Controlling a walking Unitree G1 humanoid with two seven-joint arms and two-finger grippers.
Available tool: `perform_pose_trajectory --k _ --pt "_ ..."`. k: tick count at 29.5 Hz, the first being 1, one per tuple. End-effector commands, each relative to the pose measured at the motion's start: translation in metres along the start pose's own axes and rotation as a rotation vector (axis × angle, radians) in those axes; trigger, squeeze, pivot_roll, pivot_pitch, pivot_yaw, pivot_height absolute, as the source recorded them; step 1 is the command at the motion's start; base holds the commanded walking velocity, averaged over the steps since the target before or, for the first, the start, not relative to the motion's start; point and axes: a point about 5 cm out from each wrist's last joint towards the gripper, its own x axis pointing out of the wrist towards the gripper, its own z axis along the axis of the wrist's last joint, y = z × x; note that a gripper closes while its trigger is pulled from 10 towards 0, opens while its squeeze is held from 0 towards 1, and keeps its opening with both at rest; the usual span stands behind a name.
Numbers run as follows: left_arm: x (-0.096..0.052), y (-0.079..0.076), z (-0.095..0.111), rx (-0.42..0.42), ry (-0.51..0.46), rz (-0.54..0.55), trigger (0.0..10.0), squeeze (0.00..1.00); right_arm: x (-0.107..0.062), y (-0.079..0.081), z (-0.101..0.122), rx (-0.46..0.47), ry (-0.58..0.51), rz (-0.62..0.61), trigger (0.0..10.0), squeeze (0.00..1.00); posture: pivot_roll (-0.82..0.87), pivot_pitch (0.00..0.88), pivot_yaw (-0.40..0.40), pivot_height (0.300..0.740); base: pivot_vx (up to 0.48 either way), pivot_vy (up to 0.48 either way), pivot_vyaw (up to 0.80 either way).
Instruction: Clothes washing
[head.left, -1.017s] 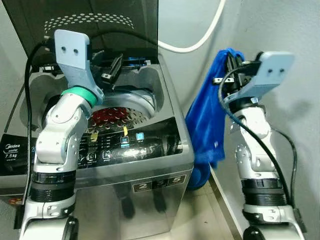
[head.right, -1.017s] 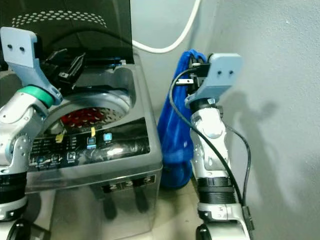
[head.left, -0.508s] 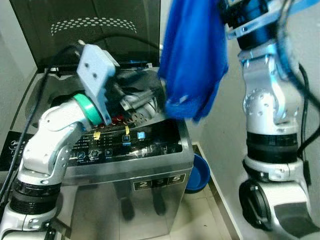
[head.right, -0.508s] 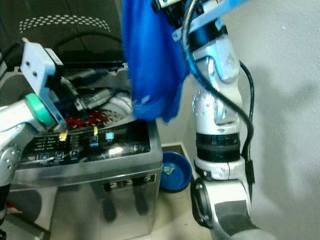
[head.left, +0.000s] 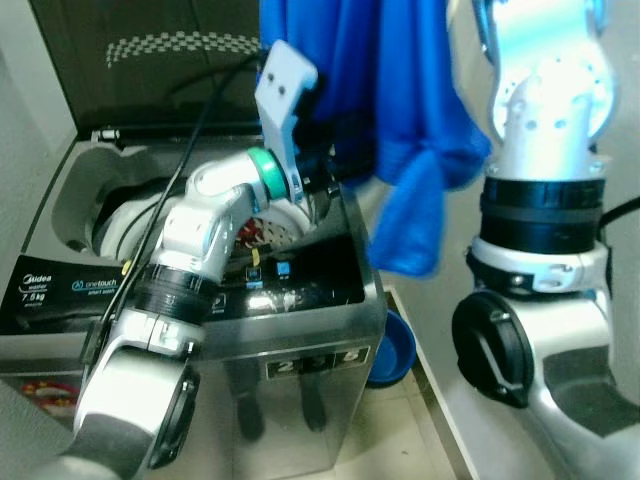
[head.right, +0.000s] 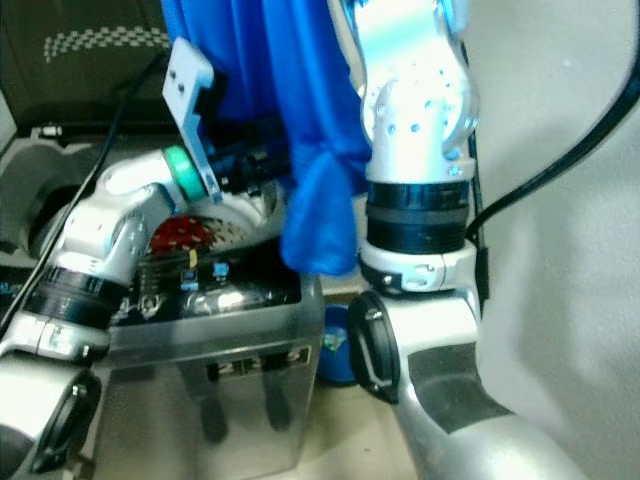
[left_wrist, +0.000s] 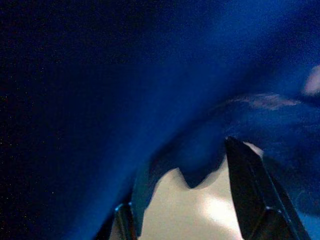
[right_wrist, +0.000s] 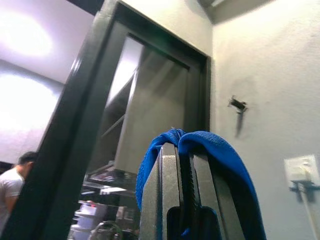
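A blue cloth (head.left: 385, 110) hangs from above over the right side of the open top-loading washer (head.left: 300, 400). My right gripper (right_wrist: 186, 180) is shut on the blue cloth (right_wrist: 220, 160), which drapes over its fingers. My left arm reaches across the washer's opening to the hanging cloth. In the left wrist view my left gripper (left_wrist: 187, 210) is open, with the blue cloth (left_wrist: 150, 90) close in front of its two fingertips. Something red (head.right: 180, 235) lies in the drum.
The washer's dark lid (head.left: 170, 70) stands upright at the back. A blue basin (head.left: 392, 345) sits on the floor between the washer and my right arm's base (head.left: 545, 250). A grey wall is close on the right. A person (right_wrist: 12, 175) shows far off in the right wrist view.
My right arm has raised the blue cloth from beside the washer and carried it left over the washer. My left gripper has swung right up to the cloth.
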Motion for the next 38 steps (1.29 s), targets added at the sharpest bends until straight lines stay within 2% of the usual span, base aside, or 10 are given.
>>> perform_pose_trajectory --k 1,4,8,12,20,25,28,36,37,38 --pt "-0.006 0.018 -0.001 0.01 0.001 0.14 10.0 0.0 -0.003 0.001 0.002 -0.016 0.009 0.014 10.0 0.0 0.06 0.0 0.018 0.74 0.0 0.0 0.0" --pt "-0.024 0.055 0.026 0.13 -0.086 0.448 10.0 0.0 -0.026 -0.01 -0.009 -0.107 0.117 -0.045 10.0 0.0 0.06 0.0 0.016 0.74 0.0 0.0 0.0" --pt "-0.031 0.061 0.035 0.181 -0.121 0.502 10.0 0.0 -0.036 -0.015 -0.017 -0.158 0.176 -0.072 10.0 0.0 0.06 0.0 0.016 0.74 0.0 0.0 0.0" --pt "-0.068 0.089 0.065 0.301 -0.237 0.665 10.0 0.0 -0.094 -0.043 -0.102 -0.38 0.599 -0.196 10.0 0.0 0.06 0.0 0.008 0.74 0.0 0.0 0.0" --pt "-0.107 0.114 0.077 0.425 -0.236 0.839 10.0 0.0 -0.076 -0.009 -0.171 -0.328 0.688 -0.188 10.0 0.0 0.14 0.004 -0.04 0.74 0.0 0.0 0.0" --pt "-0.111 0.109 0.067 0.42 -0.191 0.804 10.0 0.0 -0.083 0.011 -0.196 -0.431 0.811 -0.048 10.0 0.0 0.18 0.017 -0.063 0.74 0.0 0.0 0.0" --pt "-0.116 0.074 0.035 0.416 -0.031 0.538 10.0 0.0 -0.119 0.015 -0.218 -0.59 1.048 0.112 10.0 0.0 0.19 0.031 -0.07 0.74 0.0 0.0 0.0" --pt "-0.133 0.028 0.021 0.313 0.018 0.251 10.0 0.0 -0.145 -0.008 -0.216 -0.535 1.178 -0.114 10.0 0.0 0.17 0.047 -0.06 0.74 0.0 0.0 0.0" --pt "-0.135 0.02 0.022 0.297 0.01 0.211 10.0 0.0 -0.146 -0.013 -0.214 -0.542 1.179 -0.175 10.0 0.67 0.17 0.05 -0.061 0.74 0.0 0.0 0.0" --pt "-0.135 0.02 0.022 0.297 0.01 0.211 10.0 0.0 -0.146 -0.013 -0.214 -0.542 1.179 -0.175 10.0 0.67 0.17 0.05 -0.061 0.74 0.0 0.0 0.0"
